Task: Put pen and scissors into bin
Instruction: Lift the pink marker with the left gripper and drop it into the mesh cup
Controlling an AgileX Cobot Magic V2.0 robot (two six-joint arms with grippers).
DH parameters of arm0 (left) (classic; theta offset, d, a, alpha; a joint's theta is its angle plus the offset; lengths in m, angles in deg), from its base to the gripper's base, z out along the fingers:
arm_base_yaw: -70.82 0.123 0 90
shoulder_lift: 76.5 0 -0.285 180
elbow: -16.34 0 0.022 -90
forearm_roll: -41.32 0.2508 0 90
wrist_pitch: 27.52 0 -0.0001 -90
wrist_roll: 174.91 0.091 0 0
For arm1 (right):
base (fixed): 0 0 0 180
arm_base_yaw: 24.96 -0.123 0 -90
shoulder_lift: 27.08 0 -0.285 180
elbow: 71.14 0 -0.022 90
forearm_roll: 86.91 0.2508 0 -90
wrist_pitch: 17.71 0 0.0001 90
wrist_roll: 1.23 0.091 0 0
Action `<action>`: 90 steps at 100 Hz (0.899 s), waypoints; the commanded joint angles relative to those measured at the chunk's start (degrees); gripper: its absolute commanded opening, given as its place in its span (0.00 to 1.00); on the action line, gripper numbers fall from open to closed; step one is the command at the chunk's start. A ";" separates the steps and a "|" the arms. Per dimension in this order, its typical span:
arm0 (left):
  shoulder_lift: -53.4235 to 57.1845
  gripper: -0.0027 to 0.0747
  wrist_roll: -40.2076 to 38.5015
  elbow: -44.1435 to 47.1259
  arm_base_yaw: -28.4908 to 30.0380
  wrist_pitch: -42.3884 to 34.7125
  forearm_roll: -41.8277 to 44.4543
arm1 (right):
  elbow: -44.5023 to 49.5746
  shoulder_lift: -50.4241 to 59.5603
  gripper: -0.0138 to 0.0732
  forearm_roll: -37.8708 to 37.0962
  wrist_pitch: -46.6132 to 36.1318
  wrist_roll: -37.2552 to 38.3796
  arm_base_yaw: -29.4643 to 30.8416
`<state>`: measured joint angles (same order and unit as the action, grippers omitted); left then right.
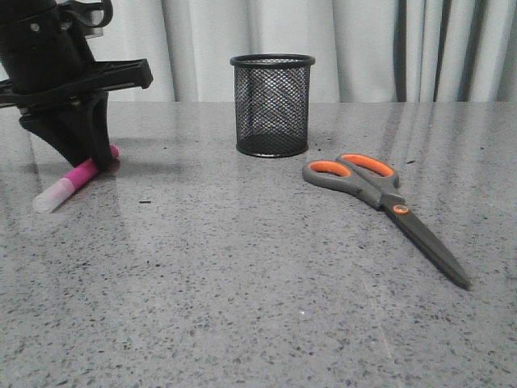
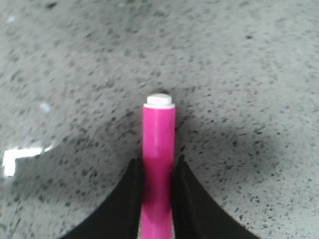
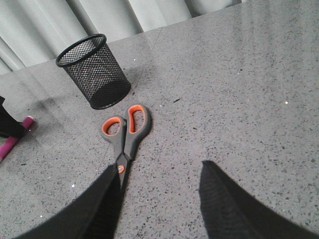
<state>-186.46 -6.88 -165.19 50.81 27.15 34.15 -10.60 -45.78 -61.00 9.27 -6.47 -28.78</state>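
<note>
The magenta pen [image 1: 81, 173] lies on the table at the left, its whitish cap toward the front. My left gripper [image 1: 98, 160] stands over it, shut on its barrel; in the left wrist view the two black fingers [image 2: 133, 189] press both sides of the pen [image 2: 158, 129]. The scissors [image 1: 380, 190] lie flat right of centre, orange-lined handles toward the bin [image 1: 272, 105], which stands upright at the back centre. My right gripper [image 3: 159, 172] is open and empty above the table, near the tip of the scissors [image 3: 124, 130]; it is out of the front view.
The grey speckled table [image 1: 242, 283] runs back to a pale curtain [image 1: 363, 48]. The right wrist view also shows the bin [image 3: 94, 69] and the pen [image 3: 10, 144] at its edge.
</note>
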 commanded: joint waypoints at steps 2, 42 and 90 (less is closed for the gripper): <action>2.90 0.01 4.77 -1.42 -0.53 -5.43 -2.74 | -1.50 -1.19 0.53 0.08 -4.32 -0.81 0.00; 13.90 0.01 17.04 -3.44 -13.39 -55.79 -12.13 | -1.50 -1.28 0.53 0.08 -7.14 -0.81 0.00; 2.90 0.01 17.04 -3.44 -17.74 -69.90 -11.65 | -1.50 -1.28 0.53 0.08 -6.57 -0.81 0.00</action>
<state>-185.13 10.05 -167.03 33.49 -36.38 22.50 -10.60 -45.78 -61.08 6.56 -6.47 -28.78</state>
